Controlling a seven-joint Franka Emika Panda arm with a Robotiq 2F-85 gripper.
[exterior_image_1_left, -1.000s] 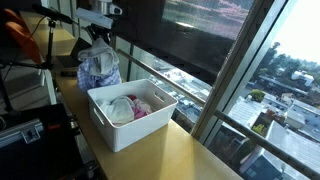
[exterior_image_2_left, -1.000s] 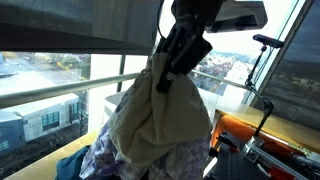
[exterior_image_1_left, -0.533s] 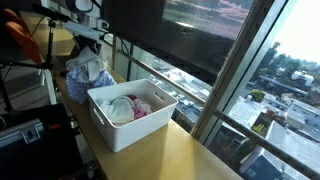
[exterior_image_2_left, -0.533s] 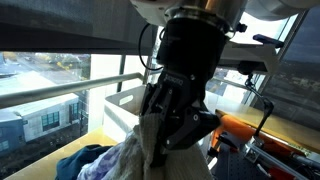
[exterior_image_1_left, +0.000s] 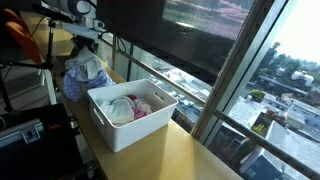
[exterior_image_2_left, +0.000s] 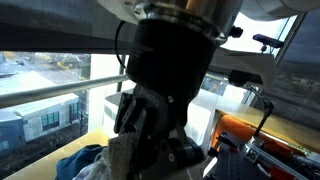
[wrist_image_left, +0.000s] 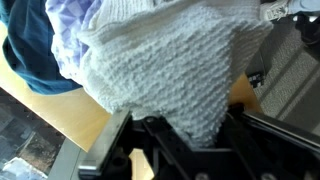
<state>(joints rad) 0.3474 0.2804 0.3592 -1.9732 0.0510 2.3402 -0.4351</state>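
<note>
My gripper (exterior_image_1_left: 87, 45) is shut on a pale knitted cloth (wrist_image_left: 170, 70), which it holds over a pile of clothes (exterior_image_1_left: 82, 75) on the wooden table, just beyond the white bin (exterior_image_1_left: 132, 135). In the wrist view the cloth fills the space between my fingers (wrist_image_left: 185, 135), with a lilac garment (wrist_image_left: 70, 30) and a dark blue one (wrist_image_left: 30, 60) beside it. In an exterior view the arm (exterior_image_2_left: 170, 80) blocks most of the scene, and the cloth (exterior_image_2_left: 125, 155) and blue clothes (exterior_image_2_left: 85, 160) show beneath it. The bin holds white and pink clothes (exterior_image_1_left: 128, 108).
The wooden table (exterior_image_1_left: 180, 150) runs along a large window (exterior_image_1_left: 200, 50) with metal frames. An orange object (exterior_image_1_left: 15, 35) and dark equipment (exterior_image_1_left: 20, 130) stand behind the table's end. An orange chair stands beside the arm.
My gripper has gone down and away from the bin with the clothes, from hanging high above the table to hanging lower over the pile. The arm now fills the close exterior view.
</note>
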